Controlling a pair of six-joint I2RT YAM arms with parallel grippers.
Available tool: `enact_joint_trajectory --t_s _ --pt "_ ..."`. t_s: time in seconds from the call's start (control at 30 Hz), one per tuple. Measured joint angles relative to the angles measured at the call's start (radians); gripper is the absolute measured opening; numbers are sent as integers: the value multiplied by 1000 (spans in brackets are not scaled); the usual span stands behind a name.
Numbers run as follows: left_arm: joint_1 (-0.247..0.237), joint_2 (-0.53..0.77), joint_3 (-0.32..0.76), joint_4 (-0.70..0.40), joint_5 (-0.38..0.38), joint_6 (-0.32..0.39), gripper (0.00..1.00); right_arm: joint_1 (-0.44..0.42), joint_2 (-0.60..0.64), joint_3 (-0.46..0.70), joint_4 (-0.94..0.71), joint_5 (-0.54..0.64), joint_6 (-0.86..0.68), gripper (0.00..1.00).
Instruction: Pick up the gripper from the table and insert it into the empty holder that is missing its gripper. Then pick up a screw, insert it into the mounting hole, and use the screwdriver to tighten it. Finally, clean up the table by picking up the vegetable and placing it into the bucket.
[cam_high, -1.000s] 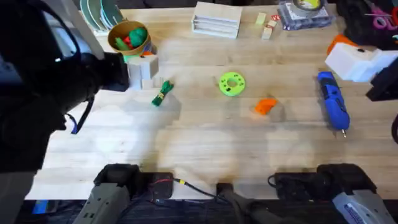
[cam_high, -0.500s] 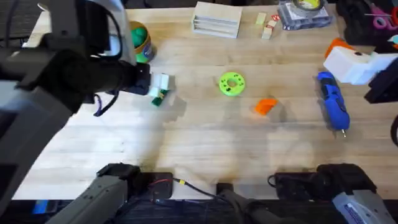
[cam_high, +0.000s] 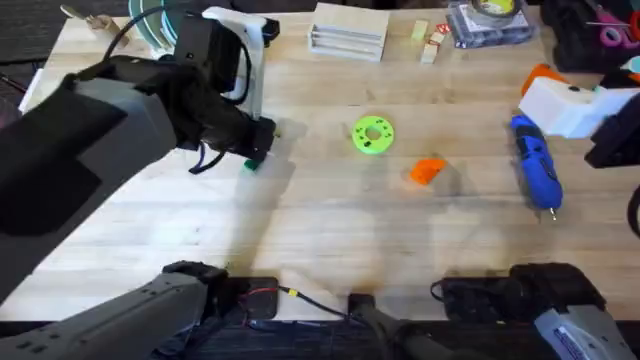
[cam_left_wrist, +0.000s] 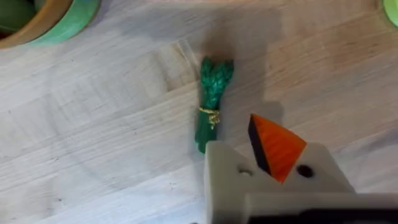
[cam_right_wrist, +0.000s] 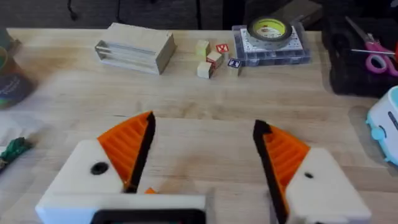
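Item: bench scene, two-arm rig, taken from the light wooden table, with all places given from the bright-green round disc with holes. Small orange triangular ribbed finger pad: loose on the wood, near the disc on its right-arm side and a little towards the arm bases, not mounted. White wedge-shaped plastic holder: the bare finger of the left gripper, carrying no pad, while its partner finger wears one. Left gripper: well to the disc's left, low over the wood, jaws drawn together with nothing between them. Tiny dark-green leafy toy vegetable: flat on the table just ahead of those fingertips, apart from them, untouched. Small round bucket with tan-yellow rim and green side: farther from the disc than the vegetable, on the same side. Stubby blue-handled screwdriver: lying flat, far to the disc's right, beyond the orange pad. Right gripper: far right of the disc, near the screwdriver, jaws spread wide and empty, both orange pads fitted. Step in hand, by judgement: the clean-up, approach to the vegetable, though pad and screw work look undone. Next move calls for parting the jaws, straddling the slim bundle across its width, closing, then carrying it to the bucket.
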Motion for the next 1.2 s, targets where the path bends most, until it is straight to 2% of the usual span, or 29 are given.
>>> enact_joint_trajectory --t_s 0.13,0.17,0.33,0.37,0.4,0.5,0.53,0.57,0.73,0.77,0.8,0.97,1.0,1.03,1.2 --pt "-38 -30 -1 2 0 0 8 0 0 0 -3 0 0 992" --pt "-46 -46 -1 2 0 3 35 0 0 0 -3 0 0 992" --pt "-79 -153 -1 2 0 5 819 0 0 0 -2 0 0 992" --pt "-83 -178 0 2 1 3 942 0 0 0 -3 0 0 992" --pt "-84 -203 2 1 2 2 982 0 0 0 -3 0 0 992" --pt "-85 -286 23 3 3 2 995 0 0 0 -2 0 0 992" --pt "-85 -312 30 7 3 -1 967 0 0 0 -3 0 0 992" --pt "-85 -343 38 11 3 -1 857 0 0 0 -3 0 0 992" --pt "-85 -497 55 22 3 0 71 0 0 0 -3 0 0 992" --pt "-85 -525 55 22 3 0 22 0 0 0 -3 0 0 992" --pt "-85 -552 55 25 2 2 124 0 0 0 -3 0 0 992" --pt "-85 -664 55 38 3 -3 907 0 0 0 -3 0 0 992" --pt "-85 -681 55 39 3 -6 972 0 0 0 -3 0 0 992" --pt "-85 -692 55 39 3 -7 985 0 0 0 -3 0 0 992" --pt "-85 -711 55 16 4 -7 993 0 0 0 -3 0 0 992"
